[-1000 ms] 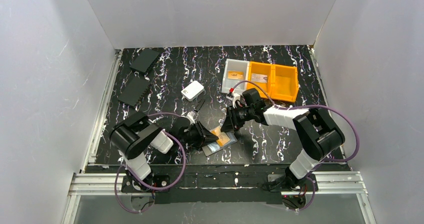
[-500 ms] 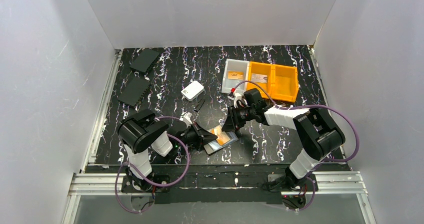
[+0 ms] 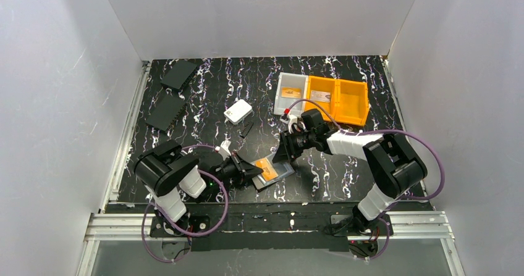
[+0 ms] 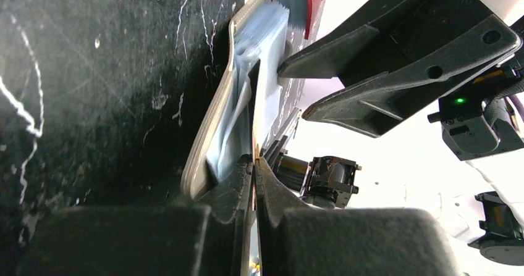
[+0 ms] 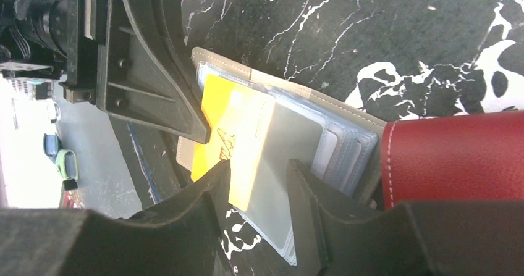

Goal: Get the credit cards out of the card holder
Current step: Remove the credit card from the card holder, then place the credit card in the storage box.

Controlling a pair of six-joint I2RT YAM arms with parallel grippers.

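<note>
The grey-taupe card holder [image 3: 276, 175] lies open near the table's front edge. It also shows in the right wrist view [image 5: 346, 112], with its clear sleeves fanned out. An orange card [image 3: 267, 168] sticks partly out of a sleeve toward the left and shows in the right wrist view too [image 5: 232, 131]. My left gripper [image 3: 252, 171] is shut on that card's left edge, and its fingertips [image 4: 247, 174] pinch the thin card edge-on. My right gripper [image 3: 282, 155] is open, its fingers [image 5: 213, 186] straddling a clear sleeve of the holder. No grey or black card shows in the holder.
A red wallet [image 5: 454, 158] lies right beside the holder. A white bin [image 3: 281, 84] and an orange bin [image 3: 353, 97] stand at the back right, two compartments each holding a small card. A white box [image 3: 238, 111] and two black panels [image 3: 165, 111] lie to the left.
My left gripper has drawn back to the left with the orange card, which now sticks further out of the holder. The right gripper has stayed on the holder.
</note>
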